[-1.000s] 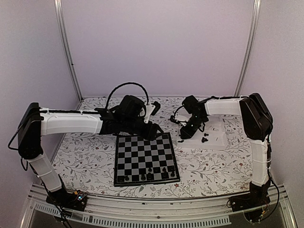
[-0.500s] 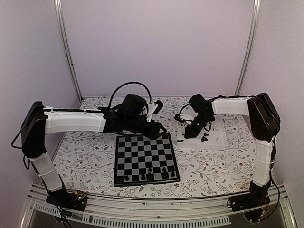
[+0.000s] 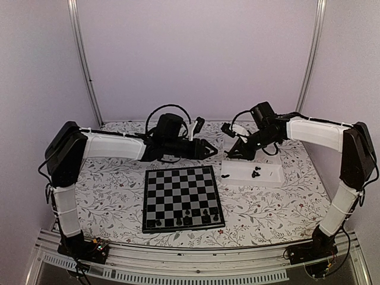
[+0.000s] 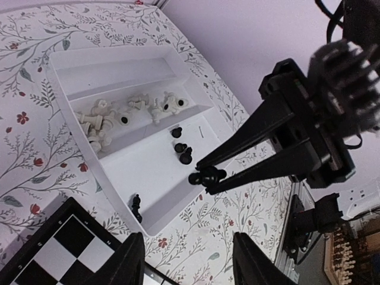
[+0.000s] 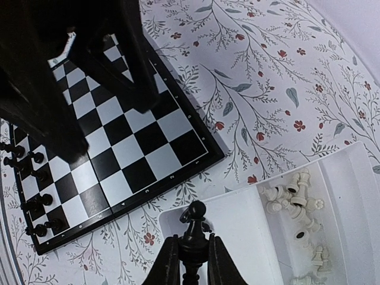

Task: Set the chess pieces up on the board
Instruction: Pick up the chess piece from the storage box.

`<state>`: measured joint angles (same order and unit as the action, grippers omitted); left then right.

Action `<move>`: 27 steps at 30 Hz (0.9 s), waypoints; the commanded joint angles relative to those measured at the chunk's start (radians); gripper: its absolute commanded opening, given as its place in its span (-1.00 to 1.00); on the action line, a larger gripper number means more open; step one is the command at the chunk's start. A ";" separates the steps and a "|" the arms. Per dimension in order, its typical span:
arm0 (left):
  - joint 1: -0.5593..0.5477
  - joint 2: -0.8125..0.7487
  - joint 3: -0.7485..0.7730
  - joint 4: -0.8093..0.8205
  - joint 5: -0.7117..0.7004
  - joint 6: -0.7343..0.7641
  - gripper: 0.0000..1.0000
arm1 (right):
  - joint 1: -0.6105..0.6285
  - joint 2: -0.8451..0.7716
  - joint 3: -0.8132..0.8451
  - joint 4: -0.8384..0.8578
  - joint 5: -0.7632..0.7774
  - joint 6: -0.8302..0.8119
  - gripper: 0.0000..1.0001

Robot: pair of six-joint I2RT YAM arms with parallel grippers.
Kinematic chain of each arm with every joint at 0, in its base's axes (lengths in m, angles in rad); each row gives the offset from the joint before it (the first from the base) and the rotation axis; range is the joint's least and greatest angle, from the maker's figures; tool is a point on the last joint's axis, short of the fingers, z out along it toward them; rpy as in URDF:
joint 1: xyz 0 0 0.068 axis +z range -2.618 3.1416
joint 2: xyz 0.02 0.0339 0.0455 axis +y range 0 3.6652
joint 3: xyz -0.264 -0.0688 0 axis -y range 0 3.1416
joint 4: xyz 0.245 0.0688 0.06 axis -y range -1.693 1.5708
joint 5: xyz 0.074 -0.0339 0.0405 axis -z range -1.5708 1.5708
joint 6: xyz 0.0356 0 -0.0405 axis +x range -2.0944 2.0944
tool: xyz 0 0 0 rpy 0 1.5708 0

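Right gripper [image 4: 205, 177]: fingers clamped on one black piece [image 5: 193, 221], its round head poking out past the tips.
Held piece, place: hovering over the end of the white tray [image 3: 273, 175] that faces the board, at about 9 o'clock of the tray in the top view.
Left gripper [image 3: 212, 148]: fingers [image 4: 127, 264] apart with nothing between them; hanging just beyond the board's 1 o'clock corner, at 9 o'clock of the right gripper and clear of it.
Board [image 3: 178, 190]: flat on the flowered tablecloth [image 3: 107, 196], at about 8 o'clock of the tray, close beside it.
Black pieces on board [image 3: 196, 217]: a handful standing in two short rows by the 6 o'clock edge, mostly toward the 5 o'clock corner; one alone near the 7 o'clock corner.
Black pieces in tray [image 4: 181, 149]: a few loose in the compartment on the tray's 6 o'clock side, plus one apart by the end wall.
White pieces [image 4: 119, 116]: lying heaped in the middle compartment; kinds too small to tell.
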<state>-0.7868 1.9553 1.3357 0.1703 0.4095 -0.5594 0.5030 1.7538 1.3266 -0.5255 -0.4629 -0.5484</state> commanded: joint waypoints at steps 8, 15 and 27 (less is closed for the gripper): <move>0.005 0.158 0.092 0.262 0.183 -0.228 -0.08 | 0.026 -0.046 -0.018 0.002 -0.100 -0.059 -0.89; 0.003 0.197 0.111 0.297 0.208 -0.259 -0.34 | 0.031 -0.052 -0.018 -0.003 -0.110 -0.063 -0.88; 0.001 0.233 0.118 0.347 0.252 -0.306 -0.81 | 0.033 -0.042 -0.015 0.001 -0.081 -0.056 -0.88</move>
<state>-0.7853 2.1628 1.4261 0.4709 0.6270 -0.8509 0.5301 1.7401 1.3205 -0.5297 -0.5510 -0.6037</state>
